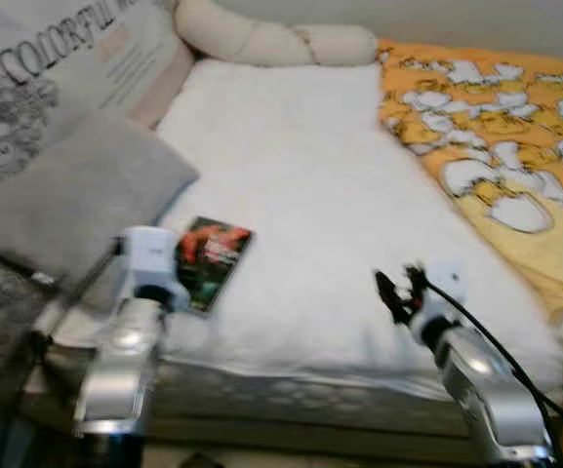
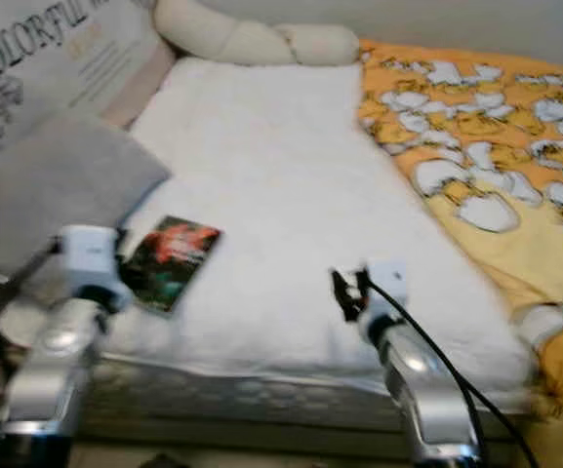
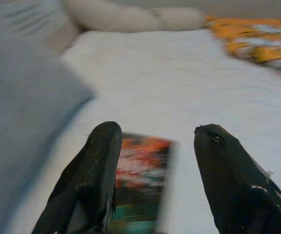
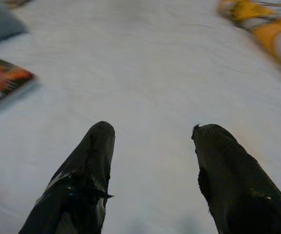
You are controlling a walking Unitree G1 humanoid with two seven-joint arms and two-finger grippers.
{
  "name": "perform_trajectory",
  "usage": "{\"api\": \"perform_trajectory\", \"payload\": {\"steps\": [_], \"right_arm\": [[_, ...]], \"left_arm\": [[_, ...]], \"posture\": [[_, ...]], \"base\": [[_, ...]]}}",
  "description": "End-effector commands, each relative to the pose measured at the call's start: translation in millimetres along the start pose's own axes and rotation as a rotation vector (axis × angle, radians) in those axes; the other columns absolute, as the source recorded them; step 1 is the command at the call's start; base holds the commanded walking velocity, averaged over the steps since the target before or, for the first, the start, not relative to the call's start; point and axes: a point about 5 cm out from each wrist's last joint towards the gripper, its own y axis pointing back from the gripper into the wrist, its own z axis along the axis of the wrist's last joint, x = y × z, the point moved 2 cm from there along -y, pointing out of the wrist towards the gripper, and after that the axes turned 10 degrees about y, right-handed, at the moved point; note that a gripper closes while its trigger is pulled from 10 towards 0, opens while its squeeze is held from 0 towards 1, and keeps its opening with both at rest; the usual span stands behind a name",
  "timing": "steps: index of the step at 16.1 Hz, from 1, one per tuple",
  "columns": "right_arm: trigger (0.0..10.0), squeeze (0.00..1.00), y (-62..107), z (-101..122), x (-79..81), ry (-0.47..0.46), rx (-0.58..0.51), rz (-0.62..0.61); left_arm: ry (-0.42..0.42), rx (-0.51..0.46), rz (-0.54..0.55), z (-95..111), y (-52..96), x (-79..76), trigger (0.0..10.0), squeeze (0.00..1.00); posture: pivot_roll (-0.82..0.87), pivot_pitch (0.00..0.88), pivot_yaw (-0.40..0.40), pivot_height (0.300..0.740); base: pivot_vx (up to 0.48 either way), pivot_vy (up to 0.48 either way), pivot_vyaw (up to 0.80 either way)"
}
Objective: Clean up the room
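A small book with a red and green cover (image 1: 212,261) lies flat on the white bedspread (image 1: 310,195), near the bed's front left. My left gripper (image 3: 155,134) hovers just short of the book (image 3: 140,180), open, with the cover showing between its two fingers. My right gripper (image 4: 150,131) is also open and empty, held over bare white cover near the bed's front edge; the book (image 4: 4,80) lies well off to its left. In the head view the right gripper (image 1: 398,292) sits at the lower right.
A grey pillow (image 1: 76,195) and a printed cushion (image 1: 57,58) lie at the left. A cream bolster (image 1: 271,39) runs along the head of the bed. An orange and yellow patterned blanket (image 1: 496,146) covers the right side.
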Motion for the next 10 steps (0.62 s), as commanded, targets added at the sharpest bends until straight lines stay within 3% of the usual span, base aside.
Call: {"api": "perform_trajectory", "payload": {"steps": [1,10], "right_arm": [[10.0,0.00,-0.9,3.5,1.2,0.000,-0.018,0.002],[10.0,0.00,-3.4,2.5,-2.7,0.006,-0.012,-0.001]], "left_arm": [[-0.022,-0.006,0.024,4.4,0.0,7.3,10.0,0.00],[-0.033,0.010,0.027,1.0,-0.6,5.5,10.0,0.00]], "posture": [[0.00,0.000,0.008,0.740],[0.00,0.000,-0.001,0.740]], "base": [[0.000,-0.480,0.00],[0.000,-0.480,0.00]]}}
